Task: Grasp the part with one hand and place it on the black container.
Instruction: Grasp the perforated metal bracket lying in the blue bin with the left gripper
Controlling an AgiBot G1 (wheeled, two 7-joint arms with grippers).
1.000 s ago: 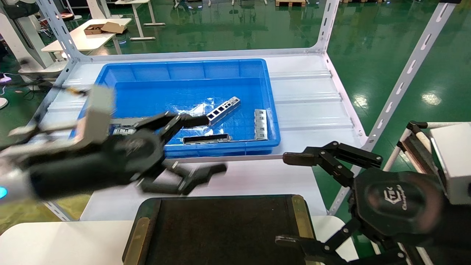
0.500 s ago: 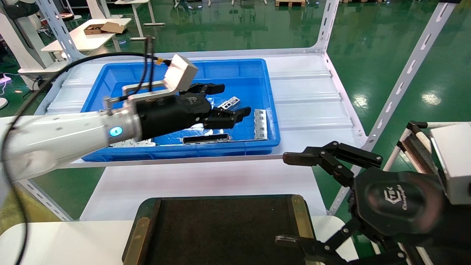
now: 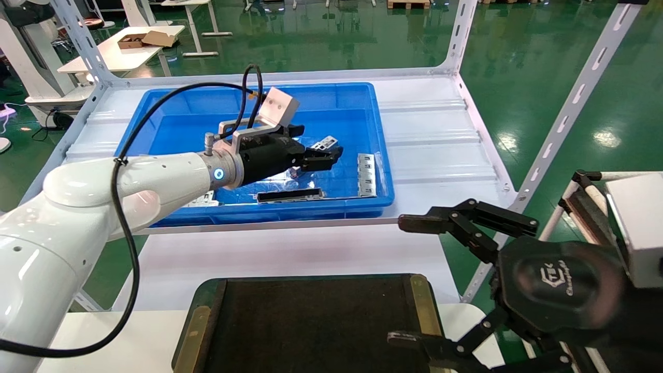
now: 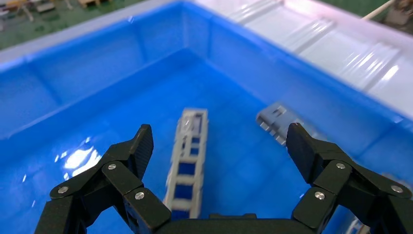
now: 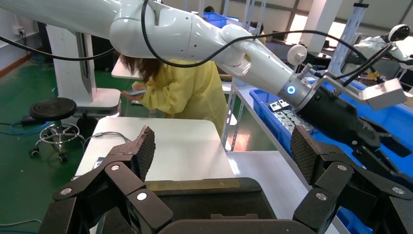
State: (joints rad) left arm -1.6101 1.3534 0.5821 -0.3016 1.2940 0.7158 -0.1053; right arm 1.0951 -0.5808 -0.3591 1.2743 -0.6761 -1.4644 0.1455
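The part (image 3: 325,142) is a slim silver bar with small windows, lying flat in the blue crate (image 3: 311,210). My left gripper (image 3: 317,141) hovers low over it, partly hiding it in the head view. In the left wrist view the part (image 4: 189,165) lies between the open fingers, nearer one finger, with the left gripper (image 4: 219,136) touching nothing. The black container (image 3: 311,321) with brass side strips sits at the near table edge, nothing on it. My right gripper (image 3: 404,281) is parked open at the container's right side, shown also in its own view as the right gripper (image 5: 221,139) above the container (image 5: 204,200).
A dark hollow bar (image 3: 291,195) and a grey slotted plate (image 3: 366,174) lie in the crate close to the part; more plates (image 3: 202,198) sit under my left arm. White shelf uprights (image 3: 570,109) flank the crate. A person in yellow (image 5: 187,92) stands beyond the table.
My left arm swung from the near side, by the container, forward into the crate and settled over the part, fingers still open. The right arm has not moved.
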